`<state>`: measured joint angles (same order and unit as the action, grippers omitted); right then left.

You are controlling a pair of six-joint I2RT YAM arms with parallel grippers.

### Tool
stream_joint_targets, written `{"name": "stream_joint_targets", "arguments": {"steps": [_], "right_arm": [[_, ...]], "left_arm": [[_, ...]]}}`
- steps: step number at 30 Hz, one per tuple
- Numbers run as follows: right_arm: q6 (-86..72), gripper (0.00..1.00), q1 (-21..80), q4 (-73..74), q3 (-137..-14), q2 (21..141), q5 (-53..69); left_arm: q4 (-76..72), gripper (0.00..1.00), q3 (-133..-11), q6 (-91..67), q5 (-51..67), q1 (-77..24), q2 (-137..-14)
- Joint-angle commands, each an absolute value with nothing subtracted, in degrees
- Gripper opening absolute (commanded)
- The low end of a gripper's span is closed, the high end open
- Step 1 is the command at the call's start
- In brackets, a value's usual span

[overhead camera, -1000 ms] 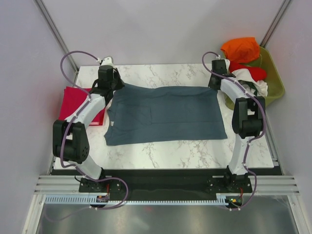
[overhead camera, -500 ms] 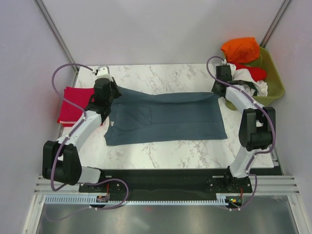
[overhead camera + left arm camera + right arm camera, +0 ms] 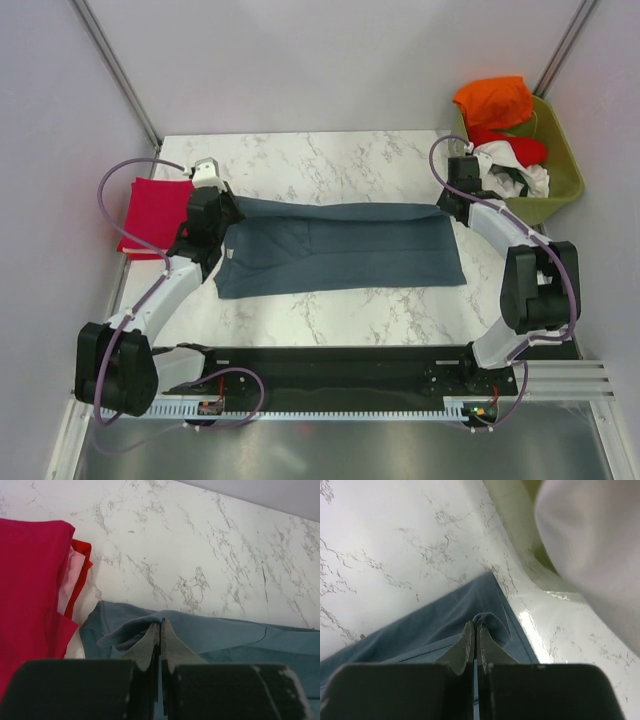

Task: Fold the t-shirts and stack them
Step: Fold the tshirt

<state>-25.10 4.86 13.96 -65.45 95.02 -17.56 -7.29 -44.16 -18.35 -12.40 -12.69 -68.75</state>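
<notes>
The left gripper (image 3: 160,630) clamps the far-left corner of the slate blue-grey cotton t-shirt (image 3: 340,250), the right gripper (image 3: 474,630) its far-right corner; a folded crimson cotton t-shirt (image 3: 155,212) lies left.

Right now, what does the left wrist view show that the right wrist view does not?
Only the left wrist view shows the folded red shirt. Only the right wrist view shows the green basket and a white cloth at its rim. Both show the marble table and the blue-grey shirt, pinched by the left pincer in one and the right pincer in the other.
</notes>
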Motion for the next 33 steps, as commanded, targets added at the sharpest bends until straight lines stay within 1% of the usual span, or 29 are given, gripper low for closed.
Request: {"name": "stream_joint_targets", "arguments": {"steps": [1, 6, 19, 21, 22, 23, 24, 25, 26, 27, 29, 30, 33], "right_arm": [[-27.94, 0.0, 4.66, 9.59, -61.8, 90.71, -17.58], [-30.49, 0.0, 4.57, 6.33, -56.61, 89.03, -16.96], [-35.33, 0.01, 4.66, 2.82, -48.43, 85.7, -18.45], [-36.21, 0.06, 4.57, 2.11, -46.76, 85.34, -18.98], [-36.56, 0.13, 4.66, 2.2, -46.5, 85.08, -19.85], [-37.26, 0.24, 4.57, 2.37, -45.62, 84.82, -20.3], [-37.79, 0.29, 4.57, 2.29, -45.09, 84.47, -20.74], [-38.23, 0.29, 4.57, 2.37, -44.39, 83.07, -21.35], [-39.1, 0.33, 4.66, 1.85, -42.64, 82.19, -23.1], [-39.37, 0.39, 4.57, 1.67, -41.58, 81.13, -23.81], [-39.72, 0.5, 4.57, 0.45, -38.69, 77.44, -26.09], [-39.47, 0.5, 4.66, 0.44, -37.8, 76.21, -26.45], [-39.38, 0.5, 4.57, -0.95, -35.86, 72.17, -26.55]], "left_arm": [[-10.28, 0.02, -41.23, -18.89, -13.28, -12.92, -65.66], [-10.28, 0.02, -36.84, -20.65, -12.83, -12.92, -62.41], [-8.35, 0.03, -27.34, -25.92, -10.03, -12.92, -55.37], [-8.0, 0.04, -26.28, -27.15, -8.45, -13.01, -55.28], [-7.65, 0.05, -26.02, -27.68, -8.0, -13.09, -55.37], [-7.21, 0.07, -25.75, -28.03, -7.39, -13.01, -55.37], [-5.81, 0.1, -25.66, -28.91, -7.03, -13.01, -55.11], [-5.54, 0.11, -25.49, -29.44, -7.03, -13.18, -54.67], [-5.54, 0.12, -24.36, -29.97, -7.03, -13.1, -53.97], [-5.45, 0.19, -23.74, -30.84, -6.68, -13.1, -51.7], [-5.36, 0.26, -22.33, -31.29, -6.5, -13.27, -48.71], [-4.93, 0.33, -21.19, -31.81, -6.68, -13.18, -47.13], [-0.8, 0.34, -20.3, -33.13, -9.83, -13.27, -40.88]]}}
